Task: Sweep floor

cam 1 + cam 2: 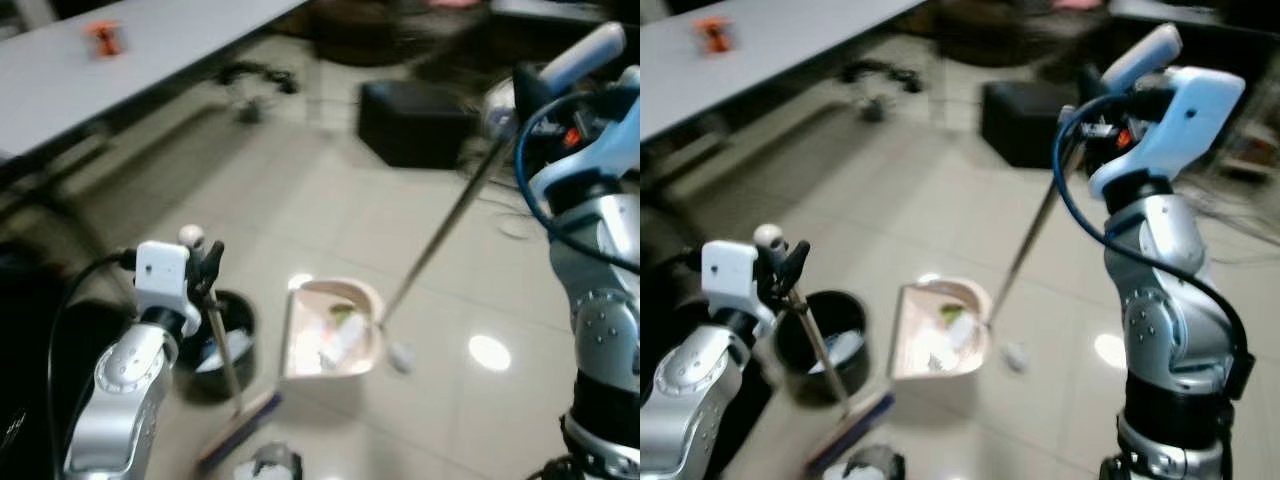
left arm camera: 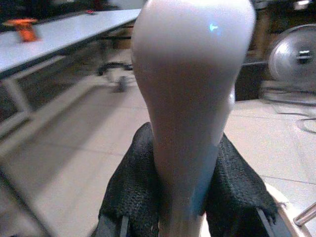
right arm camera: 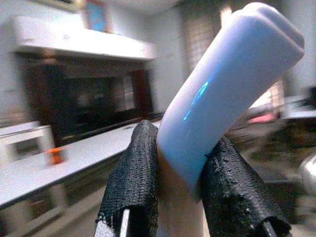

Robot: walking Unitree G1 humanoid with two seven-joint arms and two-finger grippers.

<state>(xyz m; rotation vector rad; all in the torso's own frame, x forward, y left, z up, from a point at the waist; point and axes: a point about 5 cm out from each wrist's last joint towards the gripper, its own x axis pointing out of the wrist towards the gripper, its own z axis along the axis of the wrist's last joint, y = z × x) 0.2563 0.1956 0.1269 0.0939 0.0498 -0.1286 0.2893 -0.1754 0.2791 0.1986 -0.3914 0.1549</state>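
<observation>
My left gripper [image 1: 205,262] is shut on the top of the broom handle [image 1: 222,345]; the broom head [image 1: 238,428] rests on the floor at the lower left. My right gripper [image 1: 1092,88] is shut on the pale blue grip [image 1: 1140,55] of the dustpan's long metal handle [image 1: 440,235]. The beige dustpan [image 1: 335,330] is held above the tiles between the arms and holds white and green scraps. In the left wrist view both black fingers [image 2: 129,187] clamp the pale broom knob [image 2: 190,89]. In the right wrist view the fingers [image 3: 129,182] clamp the blue grip [image 3: 222,94].
A black bin [image 1: 218,345] with white litter stands just left of the dustpan. A grey table [image 1: 120,60] with an orange object [image 1: 103,38] runs along the upper left. A black box [image 1: 415,122] sits on the floor beyond. Some small debris [image 1: 272,462] lies just right of the dustpan.
</observation>
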